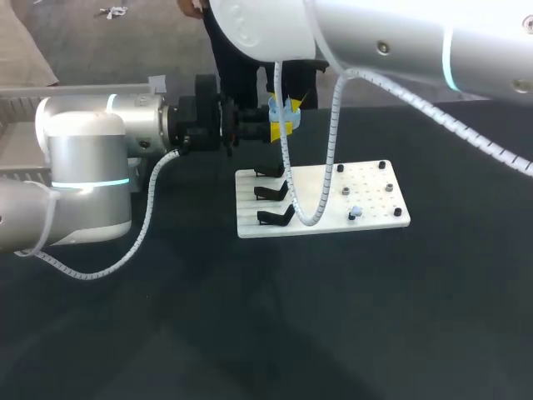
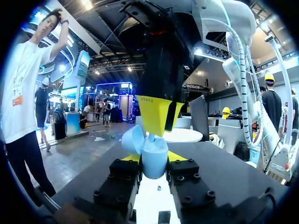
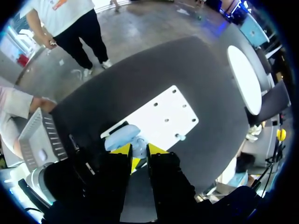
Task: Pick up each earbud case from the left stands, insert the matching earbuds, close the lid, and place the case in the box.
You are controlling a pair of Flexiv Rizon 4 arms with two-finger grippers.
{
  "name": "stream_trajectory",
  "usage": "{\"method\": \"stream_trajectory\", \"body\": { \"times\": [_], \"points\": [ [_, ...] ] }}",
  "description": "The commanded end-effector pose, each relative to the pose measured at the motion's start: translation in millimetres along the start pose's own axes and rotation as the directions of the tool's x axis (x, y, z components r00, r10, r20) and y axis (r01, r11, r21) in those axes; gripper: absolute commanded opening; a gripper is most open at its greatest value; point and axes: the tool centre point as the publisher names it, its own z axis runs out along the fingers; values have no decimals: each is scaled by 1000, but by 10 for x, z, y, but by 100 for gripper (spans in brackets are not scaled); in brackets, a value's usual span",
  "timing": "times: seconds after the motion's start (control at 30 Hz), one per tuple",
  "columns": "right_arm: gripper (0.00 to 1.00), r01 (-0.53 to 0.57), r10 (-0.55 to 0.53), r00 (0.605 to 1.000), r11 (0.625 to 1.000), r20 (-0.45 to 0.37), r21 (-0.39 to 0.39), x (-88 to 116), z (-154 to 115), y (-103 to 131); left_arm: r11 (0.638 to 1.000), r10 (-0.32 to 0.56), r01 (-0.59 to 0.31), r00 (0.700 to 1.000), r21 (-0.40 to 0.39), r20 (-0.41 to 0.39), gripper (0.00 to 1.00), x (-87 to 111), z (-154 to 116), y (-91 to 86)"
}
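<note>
Nearest on the black table (image 1: pixel 250 333): bare cloth, nothing of the task.

Mid-table: white board (image 1: pixel 371 198). Three black stands (image 1: pixel 273 194) in a row on its left side, no case on any that I can see. Small pegs (image 1: pixel 345 191) on its right side; one waiting earbud (image 1: pixel 354 212), pale blue, at the near right. Right arm's spiral hose (image 1: pixel 287 179) hangs across the stands.

Just past the board's far left corner, off the table:
- Left gripper (image 2: pixel 154 158) comes in level from the left, jaws clamped on the pale blue earbud case (image 2: pixel 154 164) from both sides. Lid (image 2: pixel 132 140) is open and tipped to the left. Held this way, I judge, to keep the cavity facing up and steady for loading.
- Right gripper (image 2: pixel 156 116) hangs straight down over the open case, yellow tips drawn close together. A small pale blue stub under the tips reads as an earbud (image 2: pixel 150 136) pinched between them, just above or entering the cavity. Vertical approach suits a straight push into the socket.

View differences:
- Head view gives the layout, but the right arm's bulk and the hose hide the meeting point; only a bit of blue and yellow shows.
- Left wrist view shows the clamp on the case, the lid angle and the tips above.
- Right wrist view looks down past its own fingers (image 3: pixel 156 150): lid to one side, board beyond, waiting earbud on it.

Box: cannot pick it out.

Judgement: insertion step, lid not yet closed.
</note>
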Motion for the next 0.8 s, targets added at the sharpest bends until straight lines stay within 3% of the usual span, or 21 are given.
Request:
{"method": "stream_trajectory", "body": {
  "times": [0.03,0.8],
  "points": [
    [0,1,-1,1000,1000,-8,9,-22,10,32,1000,4,-4,1000,-4,5,0,12,4,-8],
    [0,6,-6,1000,1000,-27,20,-23,68,60,1000,4,-4,1000,-4,5,0,12,4,-8]
  ]
}}
